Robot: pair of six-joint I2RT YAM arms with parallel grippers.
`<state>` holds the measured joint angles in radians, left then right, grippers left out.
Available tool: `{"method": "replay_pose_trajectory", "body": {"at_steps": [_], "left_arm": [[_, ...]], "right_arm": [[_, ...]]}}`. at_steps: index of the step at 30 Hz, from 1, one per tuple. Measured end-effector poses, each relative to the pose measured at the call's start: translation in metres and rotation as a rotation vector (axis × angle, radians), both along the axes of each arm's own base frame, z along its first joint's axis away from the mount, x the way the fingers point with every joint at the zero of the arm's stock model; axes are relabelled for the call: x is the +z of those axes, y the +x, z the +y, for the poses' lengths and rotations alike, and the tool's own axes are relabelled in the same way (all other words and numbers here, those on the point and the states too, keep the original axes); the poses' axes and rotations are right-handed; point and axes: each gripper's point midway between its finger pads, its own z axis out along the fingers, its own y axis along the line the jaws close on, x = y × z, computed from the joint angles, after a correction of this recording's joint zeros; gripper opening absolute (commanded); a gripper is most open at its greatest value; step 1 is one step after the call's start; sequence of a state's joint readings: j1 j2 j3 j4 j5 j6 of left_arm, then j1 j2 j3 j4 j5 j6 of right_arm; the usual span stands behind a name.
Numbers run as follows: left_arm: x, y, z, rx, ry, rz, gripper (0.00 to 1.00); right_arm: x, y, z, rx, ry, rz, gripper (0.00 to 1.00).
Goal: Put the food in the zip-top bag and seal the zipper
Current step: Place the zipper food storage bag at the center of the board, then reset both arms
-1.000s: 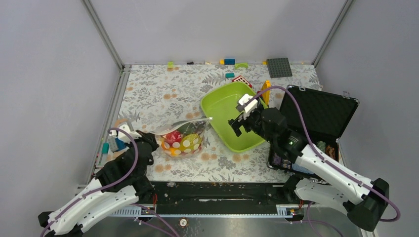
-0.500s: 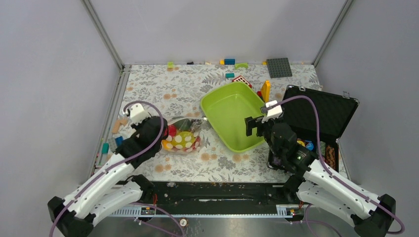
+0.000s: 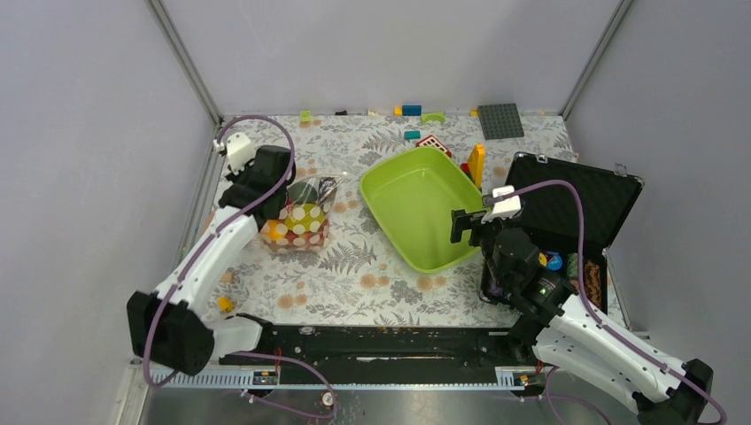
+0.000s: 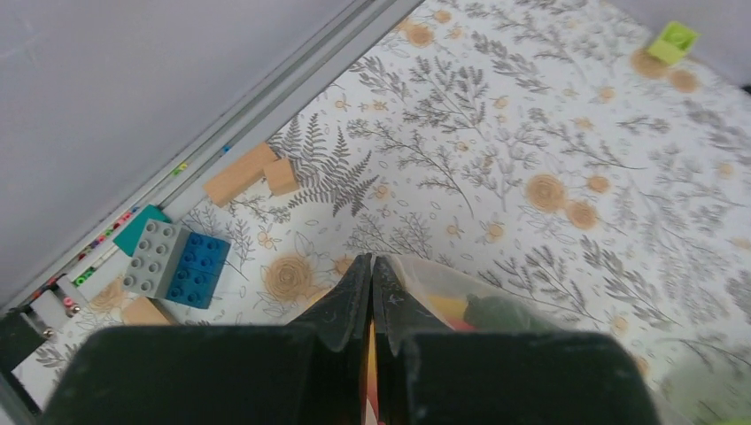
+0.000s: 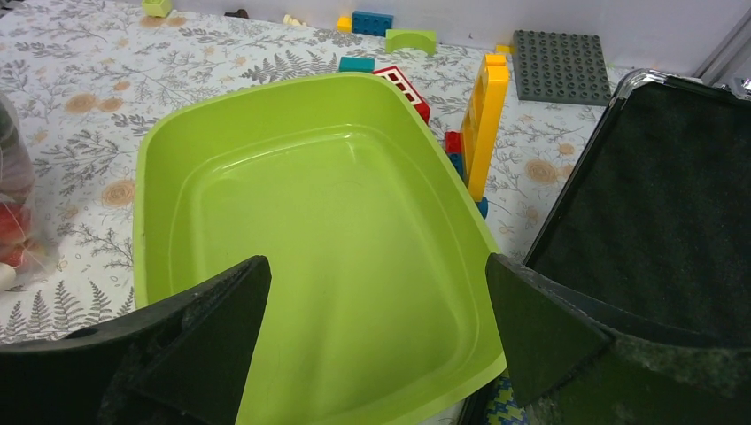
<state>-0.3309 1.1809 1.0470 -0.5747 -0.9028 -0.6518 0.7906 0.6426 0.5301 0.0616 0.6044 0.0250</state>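
1. The food lies inside the zip-top bag, which sits directly under and just ahead of the left gripper
2. No food shows in the lime-green tray below the right gripper, so the loading step looks finished, or very nearly so
3. What seems left is the zipper, which is too thin and clear to pick out, so I cannot tell whether any of the mouth is pressed closed
4. The left gripper's fingers are pressed flat together with no gap. The bag's clear edge comes out right at their tips, and a sliver of yellow shows between them lower down. I judge that they pinch the bag's edge, probably at the mouth
5. The right gripper stands spread as wide as it goes and holds and touches nothing. It hovers above the tray's near-right rim, with the bag well off to its left and an open black case just to its right
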Motion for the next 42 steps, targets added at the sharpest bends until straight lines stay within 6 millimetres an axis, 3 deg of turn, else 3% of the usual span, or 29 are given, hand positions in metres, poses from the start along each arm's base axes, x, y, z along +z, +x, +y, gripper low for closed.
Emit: {"method": "replay_pose_trajectory", "body": {"at_steps": [2,3,5,7,10,11,16,21,24,27,34,37,42], "left_arm": [[-0.007,0.011,0.005,0.028,0.017,0.051,0.00],[-0.010,0.016,0.007,0.037,0.023,0.069,0.05],[-0.017,0.024,0.011,0.056,0.031,0.106,0.28],[-0.025,0.032,0.016,0.070,0.036,0.145,0.65],[-0.035,0.035,0.020,0.074,0.034,0.201,0.95],[-0.037,0.036,0.020,0.076,0.025,0.209,0.98],[-0.031,0.032,0.014,0.046,-0.027,0.201,0.99],[0.006,0.014,0.003,-0.023,-0.134,0.050,0.99],[0.016,-0.003,-0.006,-0.091,-0.216,-0.048,0.99],[0.004,-0.022,-0.021,-0.175,-0.303,-0.093,0.99],[-0.052,-0.066,-0.048,-0.324,-0.426,-0.073,0.99],[-0.053,-0.076,-0.051,-0.352,-0.446,-0.104,0.99],[-0.043,-0.075,-0.058,-0.396,-0.469,-0.165,0.99]], "right_arm": [[-0.001,0.001,-0.001,-0.008,-0.004,0.002,1.00],[-0.002,0.001,-0.001,-0.010,-0.007,0.004,1.00],[-0.005,0.002,-0.001,-0.016,-0.015,0.012,1.00],[-0.006,0.002,-0.001,-0.015,-0.018,0.015,1.00],[-0.008,0.003,0.000,-0.016,-0.021,0.022,1.00],[-0.009,0.003,0.000,-0.017,-0.018,0.026,1.00],[-0.010,0.003,-0.001,-0.044,0.033,0.039,1.00],[-0.014,0.002,0.001,-0.045,0.051,0.060,1.00],[-0.020,0.003,0.003,-0.057,0.043,0.110,1.00],[-0.027,0.003,0.006,-0.070,0.030,0.170,1.00],[-0.048,-0.003,0.011,-0.086,0.045,0.291,1.00],[-0.052,-0.007,0.016,-0.066,0.073,0.319,1.00],[-0.054,-0.010,0.023,-0.042,0.111,0.343,1.00]]}}
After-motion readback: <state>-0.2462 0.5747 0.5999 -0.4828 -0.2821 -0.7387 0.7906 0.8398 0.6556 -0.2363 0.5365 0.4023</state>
